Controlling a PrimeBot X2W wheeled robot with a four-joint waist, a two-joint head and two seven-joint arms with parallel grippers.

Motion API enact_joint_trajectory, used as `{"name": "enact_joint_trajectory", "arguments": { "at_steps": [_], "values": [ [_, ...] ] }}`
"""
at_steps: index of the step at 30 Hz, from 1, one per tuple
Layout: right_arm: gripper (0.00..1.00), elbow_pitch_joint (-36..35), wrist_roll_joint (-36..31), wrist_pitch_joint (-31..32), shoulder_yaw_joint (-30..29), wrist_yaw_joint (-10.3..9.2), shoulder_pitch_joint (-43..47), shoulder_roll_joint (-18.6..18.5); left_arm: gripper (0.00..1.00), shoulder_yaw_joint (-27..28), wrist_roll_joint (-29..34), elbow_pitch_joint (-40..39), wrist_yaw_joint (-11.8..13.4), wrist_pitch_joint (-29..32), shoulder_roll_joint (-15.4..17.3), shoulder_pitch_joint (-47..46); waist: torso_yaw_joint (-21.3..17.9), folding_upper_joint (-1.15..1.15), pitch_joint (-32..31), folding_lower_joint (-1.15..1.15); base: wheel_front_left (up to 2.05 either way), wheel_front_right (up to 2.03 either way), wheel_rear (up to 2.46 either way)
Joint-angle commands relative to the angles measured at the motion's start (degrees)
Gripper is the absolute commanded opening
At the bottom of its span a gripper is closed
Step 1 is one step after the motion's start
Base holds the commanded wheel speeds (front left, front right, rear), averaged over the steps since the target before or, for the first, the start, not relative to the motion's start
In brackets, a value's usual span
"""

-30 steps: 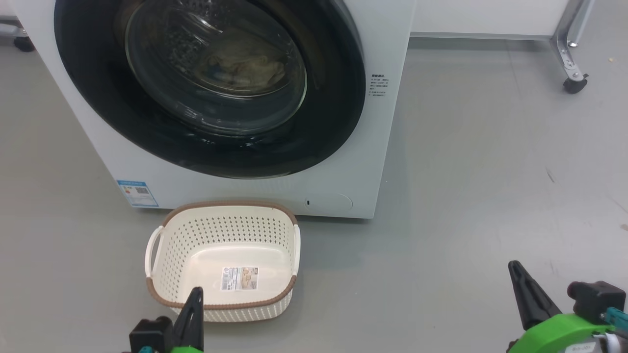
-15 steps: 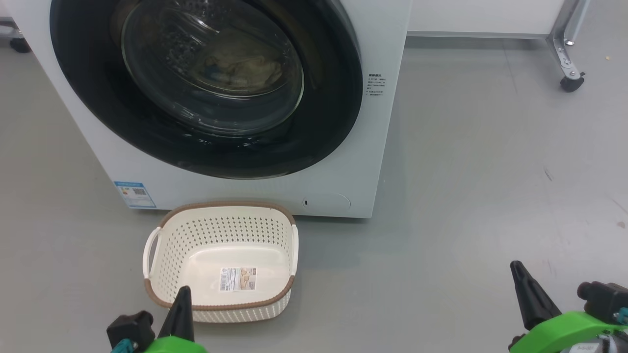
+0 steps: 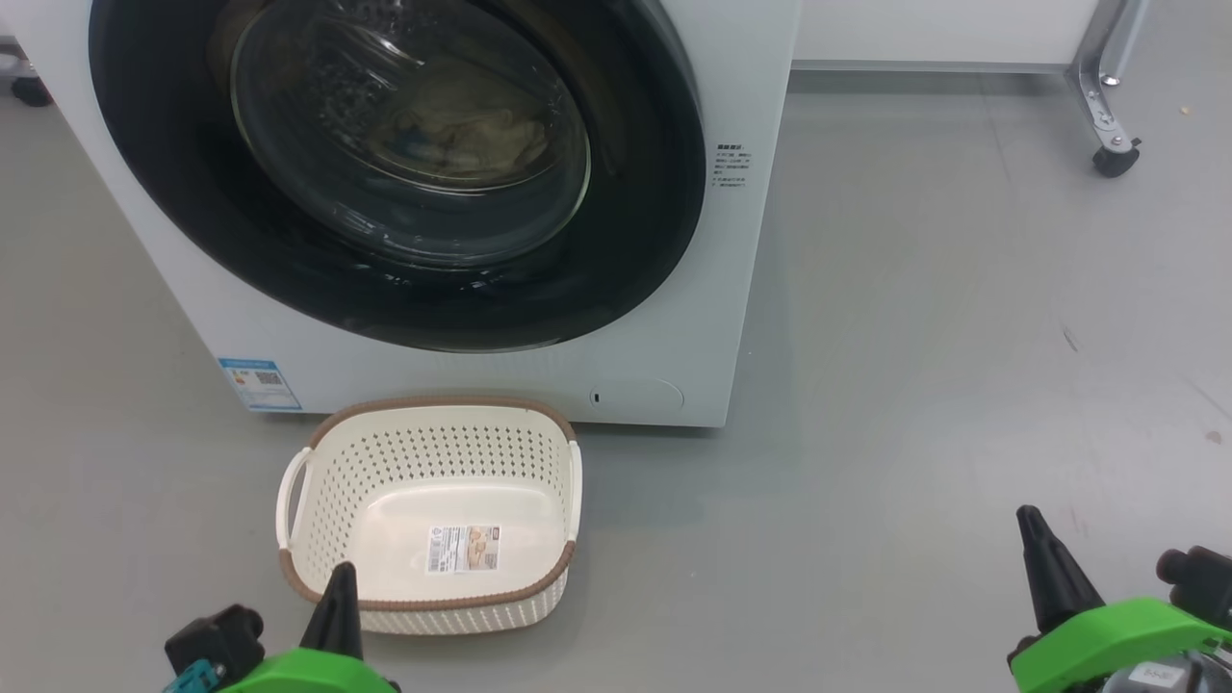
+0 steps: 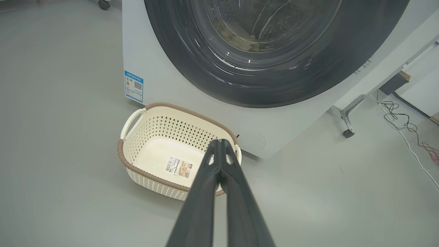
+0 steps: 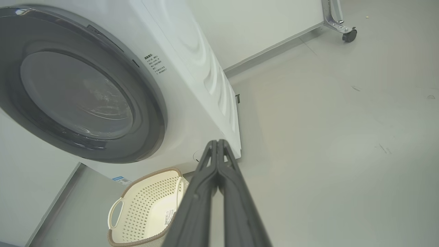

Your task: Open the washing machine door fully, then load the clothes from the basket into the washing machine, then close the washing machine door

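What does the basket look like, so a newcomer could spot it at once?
Find the large white washing machine with its round black door shut. On the grey floor just before it stands the basket. It is cream, perforated, brown-rimmed, with only a sticker inside.

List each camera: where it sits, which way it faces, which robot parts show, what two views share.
Head view: on the head, looking down at the washing machine door and basket; left gripper and right gripper at the bottom corners.
Left wrist view: on the left wrist, along its shut fingers to the basket.
Right wrist view: on the right wrist, along its shut fingers toward the washing machine.
Shared: all three see door and basket.
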Motion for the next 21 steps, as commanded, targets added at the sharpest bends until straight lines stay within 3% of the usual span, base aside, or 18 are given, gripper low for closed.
{"name": "enact_joint_trajectory", "arguments": {
  "at_steps": [1, 21],
  "values": [
    [0.0, -1.51, 1.65, 0.29, -0.22, -0.05, -3.14, -0.49, 0.0, 1.52, -1.36, -2.05, -0.29, 0.23, 0.12, -2.8, -0.03, 0.0, 0.0, 0.0, 0.0, 0.0, 0.0],
    [0.0, 0.36, 14.05, 1.56, -0.41, -0.08, -5.34, -0.6, 0.0, 5.64, -12.76, -2.36, -2.74, 3.13, -0.8, -3.06, -0.57, 0.0, 0.07, 0.0, 0.0, 0.0, 0.0]
  ]
}}
